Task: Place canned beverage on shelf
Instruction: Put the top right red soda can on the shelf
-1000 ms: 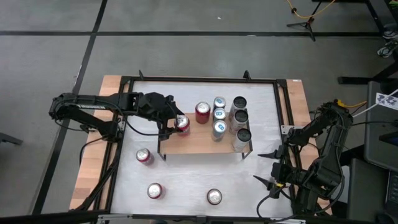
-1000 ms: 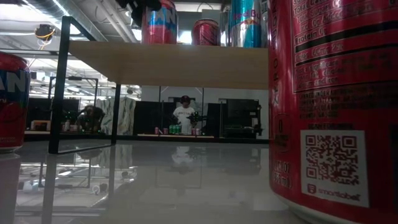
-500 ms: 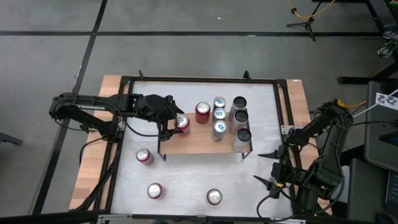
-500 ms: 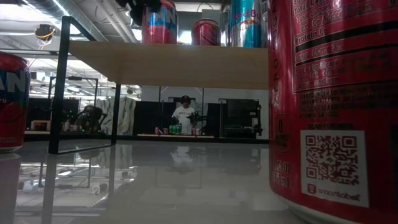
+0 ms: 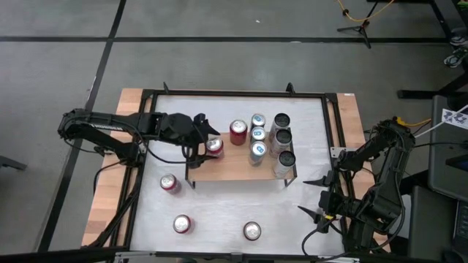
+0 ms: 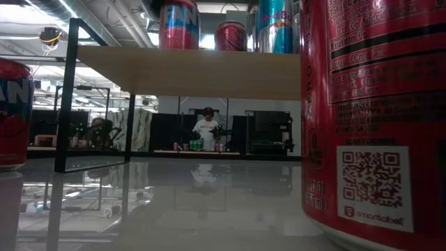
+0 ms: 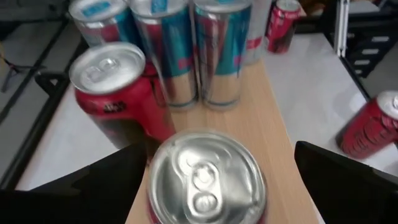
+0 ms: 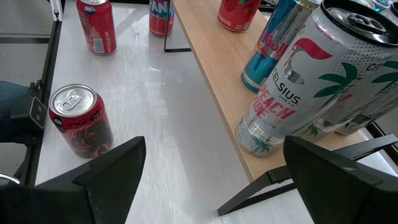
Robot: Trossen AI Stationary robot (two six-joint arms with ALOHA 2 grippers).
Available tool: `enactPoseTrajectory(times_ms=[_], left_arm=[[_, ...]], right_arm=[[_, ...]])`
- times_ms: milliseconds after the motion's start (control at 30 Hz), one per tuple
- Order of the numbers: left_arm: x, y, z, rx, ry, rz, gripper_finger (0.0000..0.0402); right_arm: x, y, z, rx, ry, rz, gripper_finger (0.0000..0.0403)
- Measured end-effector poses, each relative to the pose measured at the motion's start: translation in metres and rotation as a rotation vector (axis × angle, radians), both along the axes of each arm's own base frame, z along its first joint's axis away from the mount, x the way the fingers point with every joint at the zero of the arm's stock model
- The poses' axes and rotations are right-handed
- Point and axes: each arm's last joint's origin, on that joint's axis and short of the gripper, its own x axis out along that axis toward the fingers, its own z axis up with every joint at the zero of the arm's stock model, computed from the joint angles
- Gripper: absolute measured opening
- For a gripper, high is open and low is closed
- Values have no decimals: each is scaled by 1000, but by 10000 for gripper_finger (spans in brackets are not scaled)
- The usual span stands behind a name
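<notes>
The left gripper [image 5: 199, 141] has its dark fingers [image 7: 93, 186] apart around a red cylindrical aluminium can [image 5: 214, 147] with a shiny silver lid, standing upright at the left end of the low, smooth light-wood shelf [image 5: 230, 168] on the glossy white counter [image 5: 219, 212]. The right gripper [image 5: 314, 196] waits at the counter's right edge, fingers spread.
</notes>
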Motion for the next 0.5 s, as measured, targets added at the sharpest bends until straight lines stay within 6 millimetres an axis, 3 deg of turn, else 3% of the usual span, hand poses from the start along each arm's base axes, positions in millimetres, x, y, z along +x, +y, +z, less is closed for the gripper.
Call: enactPoseTrajectory(times_ms=[300,500], left_arm=[[3,1,6,17,-68,37,399],[9,1,21,2,-236,38,399]], right_arm=[[0,0,0,0,0,0,370],[0,0,0,-1,0,0,370]])
